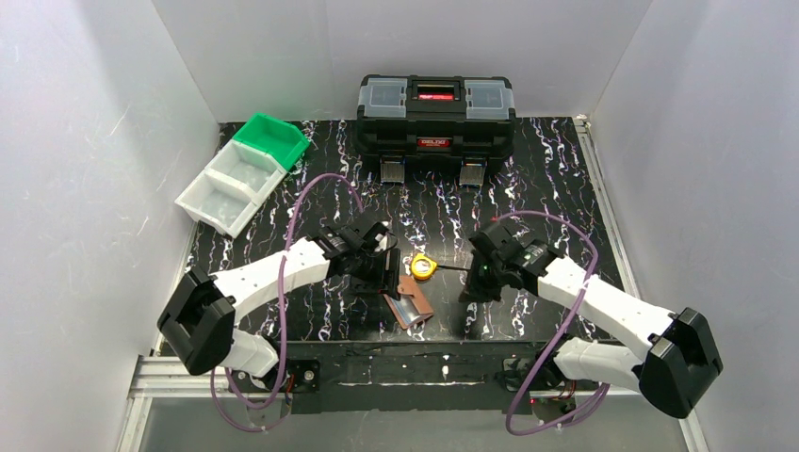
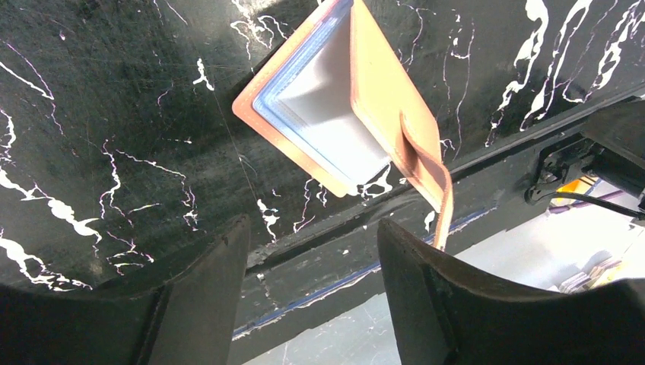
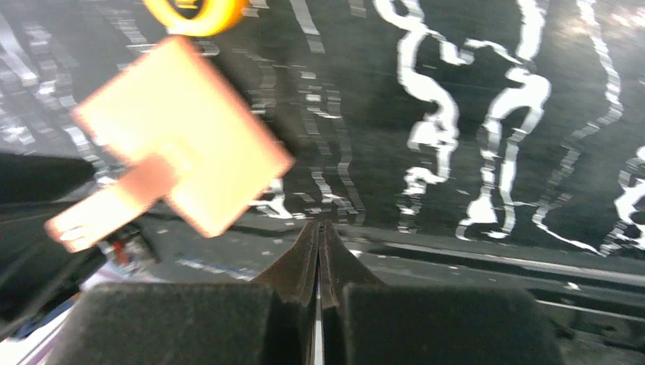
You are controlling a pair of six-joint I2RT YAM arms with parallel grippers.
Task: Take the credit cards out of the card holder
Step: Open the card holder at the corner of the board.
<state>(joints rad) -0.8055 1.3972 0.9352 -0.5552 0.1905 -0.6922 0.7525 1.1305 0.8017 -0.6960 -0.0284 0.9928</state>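
Observation:
The card holder [image 1: 413, 307], a tan-brown leather bifold, lies part open near the table's front edge, between my two grippers. In the left wrist view the card holder [image 2: 380, 91] shows pale bluish sleeves [image 2: 323, 106] with a whitish face inside; I cannot tell whether that is a card. Its snap tab [image 2: 432, 179] sticks out. No credit card shows outside the holder. My left gripper [image 1: 387, 282] [image 2: 312, 247] is open and empty, just left of the holder. My right gripper [image 1: 469, 296] [image 3: 320, 242] is shut with nothing seen in it, to the holder's right [image 3: 182, 137].
A round yellow tape measure [image 1: 423, 266] [image 3: 194, 9] lies just behind the holder. A large black toolbox [image 1: 435, 118] stands at the back. White and green bins [image 1: 243, 172] sit at the back left. The table's front edge [image 2: 365, 220] runs close below the holder.

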